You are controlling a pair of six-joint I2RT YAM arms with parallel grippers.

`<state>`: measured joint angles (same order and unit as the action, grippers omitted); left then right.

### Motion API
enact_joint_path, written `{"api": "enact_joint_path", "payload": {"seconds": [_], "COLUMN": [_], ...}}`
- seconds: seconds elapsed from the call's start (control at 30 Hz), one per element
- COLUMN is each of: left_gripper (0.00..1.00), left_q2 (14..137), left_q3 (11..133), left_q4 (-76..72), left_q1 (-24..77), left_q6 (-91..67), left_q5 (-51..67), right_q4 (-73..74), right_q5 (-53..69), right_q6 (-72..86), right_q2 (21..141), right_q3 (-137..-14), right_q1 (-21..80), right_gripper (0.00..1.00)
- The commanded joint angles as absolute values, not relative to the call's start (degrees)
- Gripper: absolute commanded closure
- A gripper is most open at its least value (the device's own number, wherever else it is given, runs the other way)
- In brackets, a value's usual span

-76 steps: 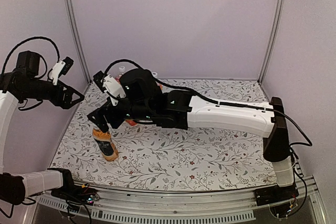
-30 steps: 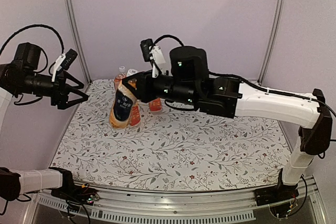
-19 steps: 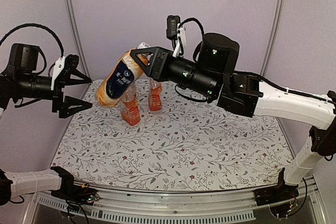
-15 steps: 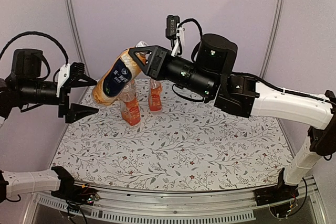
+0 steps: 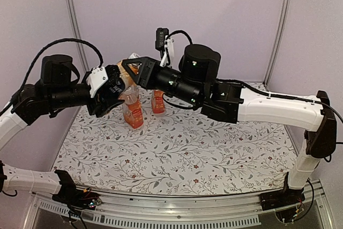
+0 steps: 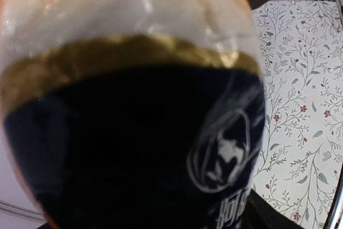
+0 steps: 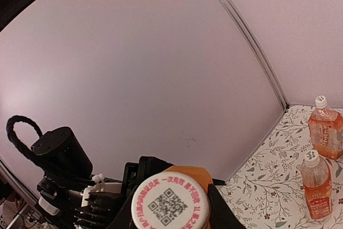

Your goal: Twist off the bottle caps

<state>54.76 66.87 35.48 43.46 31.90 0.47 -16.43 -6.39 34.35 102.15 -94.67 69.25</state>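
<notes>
The right arm (image 5: 273, 112) has a long white shell and fat, round black joints with tiny green lights (image 5: 187, 64). A thin black cable (image 5: 179, 31) curls by its small wrist camera (image 5: 161, 38). The right gripper (image 5: 128, 67) is a black triangle frame. The left arm (image 5: 53, 92) is black on top and white lower down. A thick black cable (image 5: 64, 39) makes a big arch over it.

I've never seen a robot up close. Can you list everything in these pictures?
Dark-labelled bottle: one, orange drink, held in the air between both claws.
Cap: one, white with red print, on that bottle.
Red-labelled bottles: two seen, orange, capped, standing far back, left of centre.
Tablecloth: one, white floral, beneath the bottles.
Left claw: one, black, around the held bottle's lower part; grip unclear.
Right claw: one, black, clamped near its neck.
</notes>
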Motion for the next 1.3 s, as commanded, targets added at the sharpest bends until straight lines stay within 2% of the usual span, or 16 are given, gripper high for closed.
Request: {"api": "enact_joint_path", "payload": {"seconds": [0.0,0.1,0.2,0.23,0.37,0.47,0.5,0.67,0.8,0.93,1.17,1.27], "left_gripper": [0.29,0.47,0.56,0.59,0.67,0.69,0.69,0.70,0.70,0.70,0.68,0.68], "left_q2": [53.6,53.1,52.1,51.7,49.8,48.6,48.3,48.6,49.8,49.8,48.6,48.5], "left_q3": [65.1,64.9,64.6,64.4,63.7,63.2,63.0,61.1,59.6,59.0,55.7,55.5], "left_q4": [30.1,29.1,28.3,28.3,30.4,33.4,34.9,32.3,26.0,23.6,20.3,19.7], "left_q1": [44.7,44.8,44.8,44.8,44.7,44.7,44.8,45.1,45.7,47.0,50.1,50.4], "left_q6": [32.9,32.4,31.9,31.8,32.1,34.1,35.7,43.9,49.8,54.2,60.6,60.9], "left_q5": [-1.6,-2.3,-2.9,-2.8,-0.7,1.6,1.8,-8.0,-17.7,-20.7,-23.8,-23.8], "right_q4": [-18.8,-18.7,-18.7,-18.7,-17.1,-9.6,-6.1,13.0,16.8,17.0,18.0,18.0], "right_q5": [-5.9,-6.3,-7.5,-7.9,-6.3,-2.5,-1.1,0.4,-3.2,-2.1,3.5,4.5], "right_q6": [36.0,36.0,36.0,35.9,34.3,29.9,28.3,23.1,24.6,26.6,26.8,27.4], "right_q2": [102.4,102.4,102.1,101.8,99.1,95.0,93.9,89.4,89.2,91.3,96.1,96.6], "right_q3": [-96.4,-96.1,-95.1,-94.5,-91.6,-91.1,-91.6,-94.4,-94.6,-96.3,-102.9,-103.1], "right_q1": [69.9,69.8,69.7,69.7,68.7,68.1,68.1,68.1,68.2,68.1,67.3,66.2], "right_gripper": [1.00,1.00,0.99,0.91,0.35,0.08,0.02,0.01,0.01,0.02,0.33,0.36]}}
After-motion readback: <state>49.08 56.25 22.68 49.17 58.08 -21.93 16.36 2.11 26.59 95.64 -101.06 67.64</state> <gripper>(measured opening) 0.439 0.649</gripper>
